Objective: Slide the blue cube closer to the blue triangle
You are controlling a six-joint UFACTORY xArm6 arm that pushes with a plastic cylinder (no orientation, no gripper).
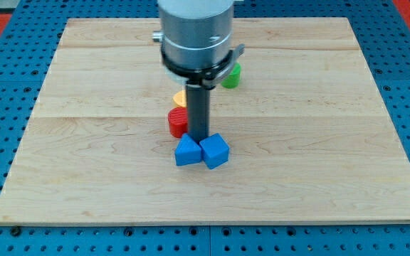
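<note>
Looking down the wooden board (pixel 319 142), you can see the blue cube (pixel 215 151) sitting right up against the blue triangle (pixel 187 151), the two touching side by side a little below the board's centre, triangle on the view's left, cube on the view's right. My tip (pixel 198 136) comes down just above them, at the seam where they meet, close behind both blocks on the side toward the view's top. There is no pincer on this arm for you to read, only the straight dark rod, and it has hold of nothing; it simply stands upright on the board. Just to the view's left of the rod you have a red block (pixel 177 122), round-looking, near the triangle's upper edge but apart from it. Behind that, a yellow block (pixel 180 98) peeks out, partly hidden by the rod, shape unclear. Farther toward the view's top, a green block (pixel 232 75) shows beside the arm's grey body (pixel 196 32), which covers part of it.
</note>
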